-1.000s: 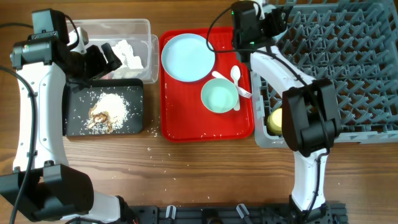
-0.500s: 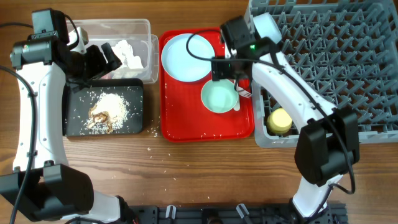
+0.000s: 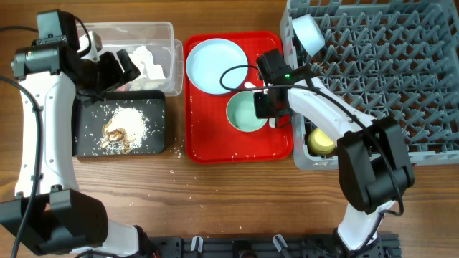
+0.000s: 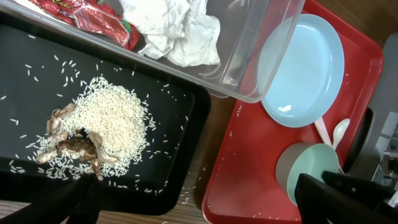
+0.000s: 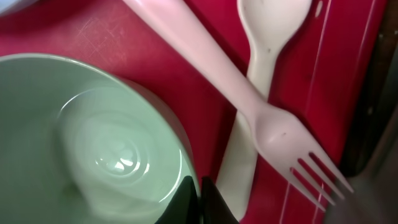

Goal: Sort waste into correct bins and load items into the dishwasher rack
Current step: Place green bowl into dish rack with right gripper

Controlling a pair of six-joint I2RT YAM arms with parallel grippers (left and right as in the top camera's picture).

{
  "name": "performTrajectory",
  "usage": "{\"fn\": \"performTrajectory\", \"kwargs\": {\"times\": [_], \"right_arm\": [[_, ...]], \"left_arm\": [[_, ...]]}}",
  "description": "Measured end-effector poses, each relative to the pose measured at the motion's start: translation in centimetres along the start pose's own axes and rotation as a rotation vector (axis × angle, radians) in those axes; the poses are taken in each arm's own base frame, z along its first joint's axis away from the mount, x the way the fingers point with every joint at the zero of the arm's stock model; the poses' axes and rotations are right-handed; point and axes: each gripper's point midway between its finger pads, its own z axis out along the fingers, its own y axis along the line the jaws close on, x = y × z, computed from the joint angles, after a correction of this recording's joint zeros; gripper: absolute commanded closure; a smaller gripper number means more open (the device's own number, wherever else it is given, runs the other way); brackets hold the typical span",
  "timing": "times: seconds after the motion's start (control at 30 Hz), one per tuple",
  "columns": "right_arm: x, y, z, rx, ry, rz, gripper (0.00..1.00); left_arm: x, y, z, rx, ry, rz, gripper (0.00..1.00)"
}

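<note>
Right tool (image 5: 200, 196) clenched on the teal bowl's (image 5: 93, 143) rim on the red tray (image 3: 215, 147); left tool (image 3: 123, 68) released above the black tray (image 3: 90, 140).

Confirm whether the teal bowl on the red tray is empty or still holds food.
Empty. The right wrist view shows the teal bowl upright on the red tray, its glossy inside bare.

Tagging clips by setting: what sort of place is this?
Likely a robot lab bench staged as a kitchen clean-up station: a left arm and right arm at a wooden table, a dishwasher rack with no dishwasher in view, and a black tray holding food scraps.
</note>
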Motion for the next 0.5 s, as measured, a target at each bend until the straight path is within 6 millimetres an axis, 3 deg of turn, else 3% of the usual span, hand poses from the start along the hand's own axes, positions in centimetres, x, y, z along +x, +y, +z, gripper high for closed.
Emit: {"fn": "performTrajectory", "kwargs": {"times": [0.07, 0.1, 0.13, 0.17, 0.23, 0.3, 0.37, 0.43, 0.5], "right_arm": [[0.2, -0.2, -2.0, 0.009, -0.007, -0.012, 0.96], [-0.4, -0.5, -4.8, 0.028, -0.057, -0.010, 0.96], [-2.0, -1.2, -9.8, 0.051, -0.190, 0.003, 0.96], [-2.8, -2.1, -12.5, 0.087, -0.273, 0.029, 0.96], [-3.3, -6.3, -20.6, 0.244, -0.496, 0.148, 0.96], [-2.0, -11.9, -27.6, 0.499, -0.686, 0.325, 0.96], [-1.7, -14.8, -29.3, 0.721, -0.741, 0.388, 0.96], [-2.5, -16.0, -27.9, 0.892, -0.709, 0.354, 0.96], [-3.9, -16.5, -25.1, 1.047, -0.620, 0.248, 0.96]], "left_arm": [[0.0, 0.0, 0.0, 0.000, 0.000, 0.000, 0.00], [0.0, 0.0, 0.0, 0.000, 0.000, 0.000, 0.00], [0.0, 0.0, 0.0, 0.000, 0.000, 0.000, 0.00], [0.0, 0.0, 0.0, 0.000, 0.000, 0.000, 0.00], [0.0, 0.0, 0.0, 0.000, 0.000, 0.000, 0.00], [0.0, 0.0, 0.0, 0.000, 0.000, 0.000, 0.00], [0.0, 0.0, 0.0, 0.000, 0.000, 0.000, 0.00], [0.0, 0.0, 0.0, 0.000, 0.000, 0.000, 0.00], [0.0, 0.0, 0.0, 0.000, 0.000, 0.000, 0.00]]}}
